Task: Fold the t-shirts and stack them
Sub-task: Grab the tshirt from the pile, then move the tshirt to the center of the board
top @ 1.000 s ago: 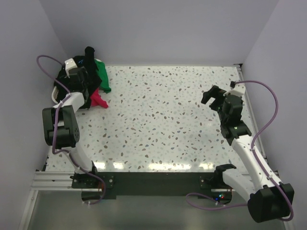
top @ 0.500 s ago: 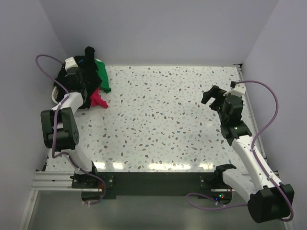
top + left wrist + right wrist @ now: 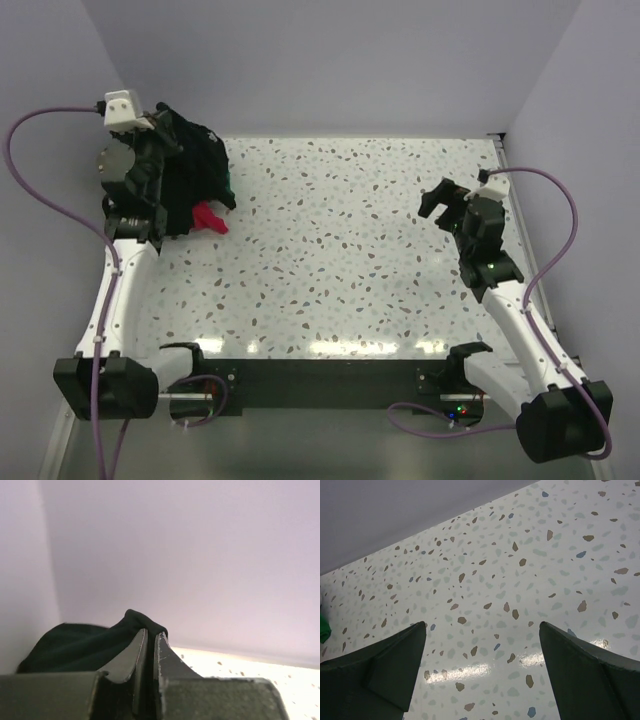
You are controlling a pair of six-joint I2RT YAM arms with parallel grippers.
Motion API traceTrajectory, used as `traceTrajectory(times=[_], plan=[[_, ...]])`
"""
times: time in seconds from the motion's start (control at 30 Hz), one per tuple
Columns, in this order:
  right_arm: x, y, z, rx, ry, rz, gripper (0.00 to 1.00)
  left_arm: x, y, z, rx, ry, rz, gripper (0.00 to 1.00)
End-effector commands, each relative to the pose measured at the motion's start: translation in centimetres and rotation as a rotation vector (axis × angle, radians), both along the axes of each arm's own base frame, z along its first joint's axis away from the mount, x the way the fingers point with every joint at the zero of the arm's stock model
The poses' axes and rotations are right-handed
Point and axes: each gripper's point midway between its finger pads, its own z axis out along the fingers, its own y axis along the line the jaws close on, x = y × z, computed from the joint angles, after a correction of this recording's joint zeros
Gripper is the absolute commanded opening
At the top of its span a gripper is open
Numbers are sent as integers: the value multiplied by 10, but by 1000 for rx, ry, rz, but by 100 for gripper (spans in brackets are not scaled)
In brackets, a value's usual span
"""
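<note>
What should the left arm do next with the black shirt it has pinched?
Probably carry the black t-shirt toward the middle of the table: the left pincer is shut on a fold of it, raised at the far left corner, and the right pincer hangs open.

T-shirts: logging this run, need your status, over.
Left gripper shut on black t-shirt, far-left corner. Right gripper open, empty, over table. Pink t-shirt crumpled beside the black one. No obstruction seen.
</note>
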Motion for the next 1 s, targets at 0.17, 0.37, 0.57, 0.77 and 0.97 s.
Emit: traceTrajectory(times=[0.17,0.37,0.57,0.77,0.97], plan=[[2,1,23,10,-68,7,98,-42,-128,96,93,-243,-511,0],[-3,0,19,5,-41,7,98,-50,-210,109,116,-259,-834,0],[0,1,14,2,-18,9,99,-28,-248,74,88,-189,-980,0],[13,24,-12,31,85,113,96,105,-214,-86,48,220,-611,52],[19,66,-54,87,199,268,88,102,-185,-176,13,371,-462,85]])
